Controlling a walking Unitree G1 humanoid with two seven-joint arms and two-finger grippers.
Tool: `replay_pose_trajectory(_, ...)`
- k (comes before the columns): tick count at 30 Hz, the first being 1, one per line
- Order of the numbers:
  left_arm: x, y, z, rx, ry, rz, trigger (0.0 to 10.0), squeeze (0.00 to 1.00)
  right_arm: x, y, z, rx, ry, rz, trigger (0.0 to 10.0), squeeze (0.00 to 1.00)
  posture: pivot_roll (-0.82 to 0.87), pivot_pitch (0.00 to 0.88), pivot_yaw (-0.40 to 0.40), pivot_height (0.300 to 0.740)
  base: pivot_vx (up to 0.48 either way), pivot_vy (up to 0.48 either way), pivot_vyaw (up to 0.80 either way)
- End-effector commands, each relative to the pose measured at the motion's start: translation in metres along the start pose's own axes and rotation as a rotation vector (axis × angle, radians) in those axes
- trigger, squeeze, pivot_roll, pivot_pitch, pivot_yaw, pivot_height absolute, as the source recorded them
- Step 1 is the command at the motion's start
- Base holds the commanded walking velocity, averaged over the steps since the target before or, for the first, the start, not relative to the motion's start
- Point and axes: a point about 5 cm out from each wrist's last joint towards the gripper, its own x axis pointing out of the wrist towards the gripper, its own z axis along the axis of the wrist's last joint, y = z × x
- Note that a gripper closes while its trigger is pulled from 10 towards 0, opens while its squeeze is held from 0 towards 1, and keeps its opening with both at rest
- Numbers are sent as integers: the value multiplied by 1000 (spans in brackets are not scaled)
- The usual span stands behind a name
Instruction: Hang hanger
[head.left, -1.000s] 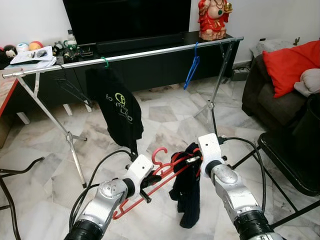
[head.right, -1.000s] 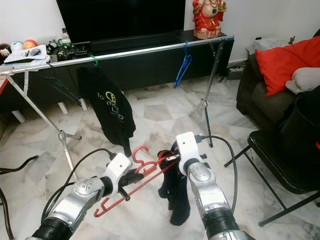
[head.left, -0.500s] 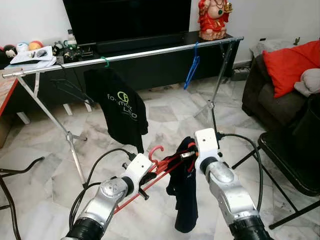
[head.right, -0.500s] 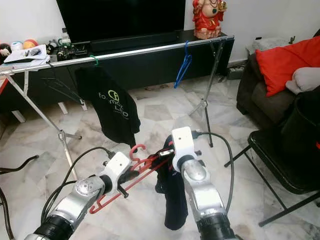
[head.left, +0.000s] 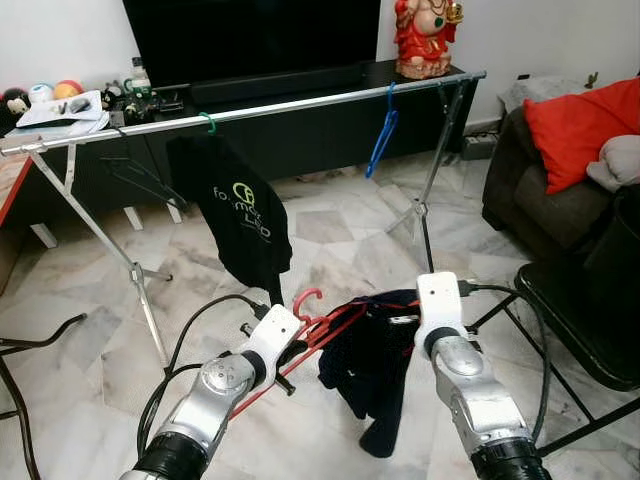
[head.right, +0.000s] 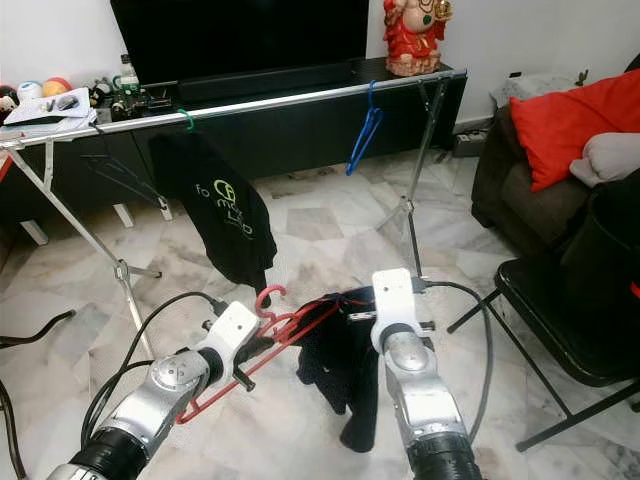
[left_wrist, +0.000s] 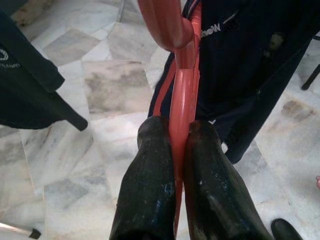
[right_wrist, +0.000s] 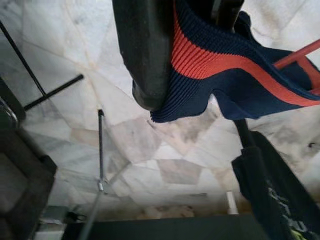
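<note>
A red plastic hanger is held low over the marble floor, hook upward. My left gripper is shut on its bar, and both black fingers press against the red plastic. A navy garment with a red-striped knitted hem is draped over the hanger's right end. My right gripper is shut on that hem and holds it out to the right. Ahead runs the silver clothes rail.
On the rail hang a black T-shirt on a green hanger and a bare blue hanger. A black TV cabinet stands behind it. A dark sofa with a red cushion and a black chair are at the right.
My right gripper has moved right and slightly down, pulling the navy garment wider along the hanger. The left gripper with the hanger has barely moved.
</note>
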Motion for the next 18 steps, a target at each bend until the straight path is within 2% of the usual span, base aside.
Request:
replay_pose_trajectory(1, -1, -1, 3, 14, -19, -35, 10000, 0, 1, 4, 2, 10, -13, 19, 10000, 0, 48, 70, 45, 740, 0, 0, 0)
replay_pose_trajectory(3, -1, -2, 3, 13, -20, -44, 10000, 0, 1, 5, 3, 11, -17, 27, 10000, 0, 48, 70, 45, 740, 0, 0, 0)
replay_pose_trajectory(6, 0, -10, 6, 7, -36, -106, 10000, 0, 2, 18, 13, 11, -73, 107, 10000, 0, 49, 67, 47, 740, 0, 0, 0)
replay_pose_trajectory(10, 0, -13, 7, -9, -48, -135, 10000, 0, 3, 22, 18, 2, -92, 128, 10000, 0, 54, 62, 46, 740, 0, 0, 0)
replay_pose_trajectory(18, -7, -11, 6, -43, -63, -192, 10000, 0, 9, 8, 21, -14, -93, 81, 10000, 0, 57, 61, 45, 740, 0, 0, 0)
